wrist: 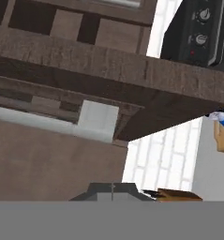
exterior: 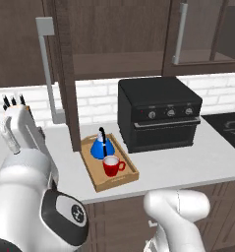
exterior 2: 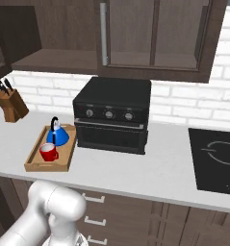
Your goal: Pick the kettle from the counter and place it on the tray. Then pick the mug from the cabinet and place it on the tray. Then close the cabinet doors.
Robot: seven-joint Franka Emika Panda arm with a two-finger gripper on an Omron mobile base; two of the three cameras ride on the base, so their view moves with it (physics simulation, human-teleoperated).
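Observation:
The blue kettle [exterior: 101,146] and the red mug [exterior: 111,166] both stand on the light-wood tray [exterior: 100,183] on the counter [exterior: 188,167]. The same kettle [exterior 2: 57,134] and mug [exterior 2: 48,152] appear on the tray [exterior 2: 34,166] from the right. The left cabinet door [exterior: 66,74] stands open, edge-on, with its grey handle [exterior: 46,69]; the right door [exterior: 197,29] is closed. My gripper [wrist: 112,191] is shut and empty, close to the open door's wooden frame [wrist: 108,79] and handle mount [wrist: 98,121]. My white wrist [exterior: 18,130] sits left of that door.
A black toaster oven [exterior: 158,113] stands right of the tray. A wooden knife block [exterior 2: 10,103] sits at the counter's left end, near my wrist. A dark cooktop [exterior 2: 215,158] lies at the right. The open cabinet's shelf [exterior 2: 54,60] is bare.

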